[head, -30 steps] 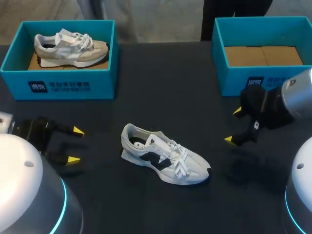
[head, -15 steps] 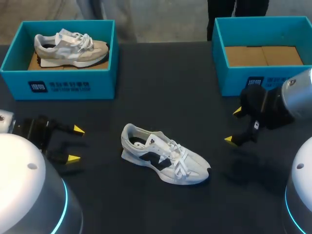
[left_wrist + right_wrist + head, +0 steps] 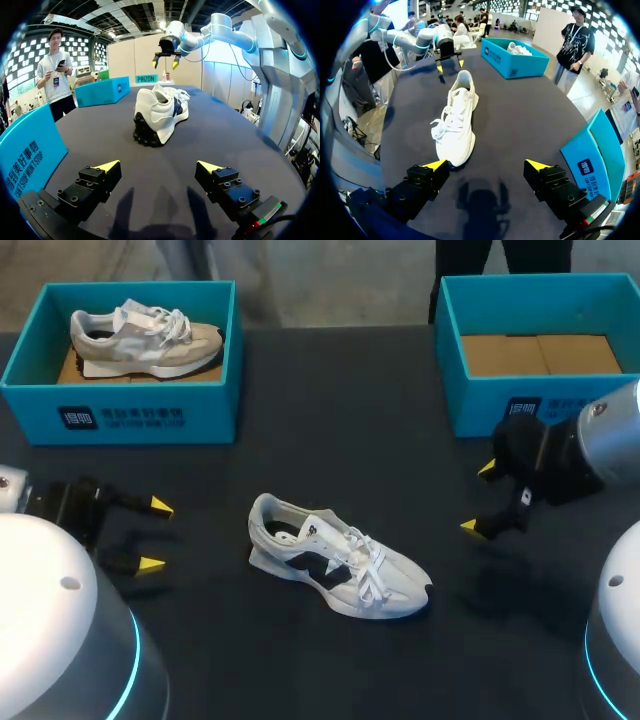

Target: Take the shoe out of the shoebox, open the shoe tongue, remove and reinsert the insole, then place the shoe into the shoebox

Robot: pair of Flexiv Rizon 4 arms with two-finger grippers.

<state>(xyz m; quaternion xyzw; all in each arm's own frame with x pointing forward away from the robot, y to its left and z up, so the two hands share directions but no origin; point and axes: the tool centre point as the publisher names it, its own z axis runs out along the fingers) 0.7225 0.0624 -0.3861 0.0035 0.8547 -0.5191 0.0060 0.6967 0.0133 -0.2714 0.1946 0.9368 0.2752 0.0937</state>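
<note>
The dark counter [image 3: 330,410] carries the white shoe [image 3: 335,558] at mid-frame, outside the empty shoebox [image 3: 470,400] at upper right. The left jaws and right jaws stand released, clear of it. It looks light and soft-sided, so the firmer heel collar seems the best hold.

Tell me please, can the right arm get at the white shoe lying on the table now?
Probably yes. The right gripper is open, facing the toe of the white shoe, and only bare table lies between them. The left gripper is beyond the heel.
</note>
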